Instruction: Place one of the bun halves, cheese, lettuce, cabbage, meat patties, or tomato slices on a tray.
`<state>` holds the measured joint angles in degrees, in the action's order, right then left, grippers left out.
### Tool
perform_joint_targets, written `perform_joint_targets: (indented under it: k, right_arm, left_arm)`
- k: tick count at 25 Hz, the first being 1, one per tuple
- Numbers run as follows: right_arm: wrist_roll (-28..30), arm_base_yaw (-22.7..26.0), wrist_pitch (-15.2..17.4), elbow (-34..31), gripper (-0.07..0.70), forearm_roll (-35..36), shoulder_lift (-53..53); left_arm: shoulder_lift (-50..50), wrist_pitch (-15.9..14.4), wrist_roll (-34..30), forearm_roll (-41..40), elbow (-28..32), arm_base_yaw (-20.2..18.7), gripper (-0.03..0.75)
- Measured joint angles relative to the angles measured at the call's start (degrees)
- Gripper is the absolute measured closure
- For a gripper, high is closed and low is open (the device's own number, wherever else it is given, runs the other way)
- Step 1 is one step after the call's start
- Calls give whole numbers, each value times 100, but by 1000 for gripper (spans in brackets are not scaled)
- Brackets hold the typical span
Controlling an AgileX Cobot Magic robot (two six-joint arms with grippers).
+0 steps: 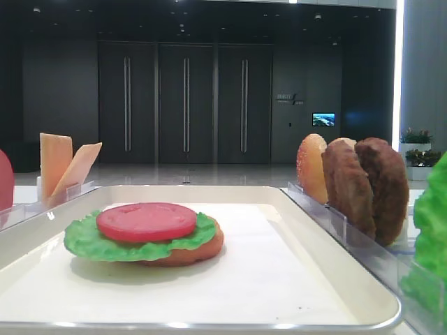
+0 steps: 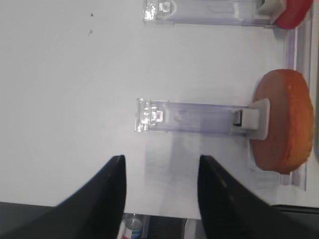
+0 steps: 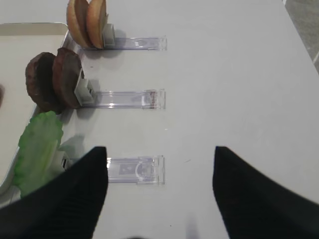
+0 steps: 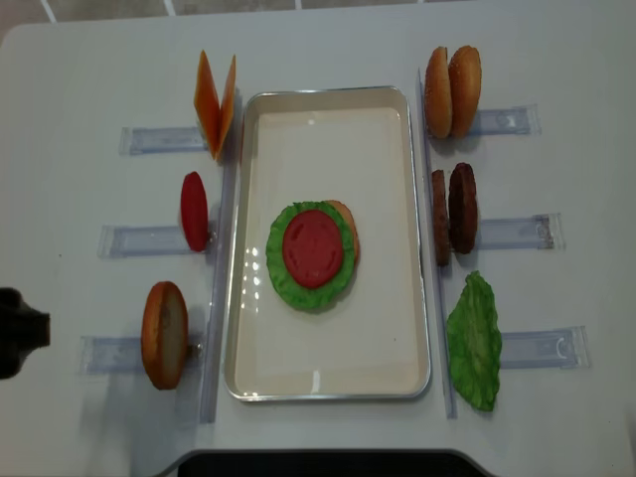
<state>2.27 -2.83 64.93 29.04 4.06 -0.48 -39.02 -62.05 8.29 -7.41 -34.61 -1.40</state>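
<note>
One plain orange-brown bun half [image 2: 285, 122] stands ahead and to the right of the open, empty left claw [image 2: 160, 191], edge-on.

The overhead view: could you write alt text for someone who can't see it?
A white tray on a pale table holds a bun half topped with lettuce and a tomato slice. Clear racks on both sides hold upright cheese, tomato, buns, meat patties and another lettuce leaf.
</note>
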Motion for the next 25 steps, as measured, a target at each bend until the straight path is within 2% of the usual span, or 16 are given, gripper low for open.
perform_joint_targets:
  k: [6,12,22,25]
  right_arm:
    - [0,0,0,0,196,0,0]
    - [0,0,0,0,196,0,0]
    - [0,0,0,0,196,0,0]
    - [0,0,0,0,196,0,0]
  left_arm:
    - [1231,-18,-215,278,709,0,366]
    - [2190,-18,-829,741,739,0,366]
    - [3859,-108,-866,741,749,0,366]
    - [3986,-152,-866,741,749,0,366]
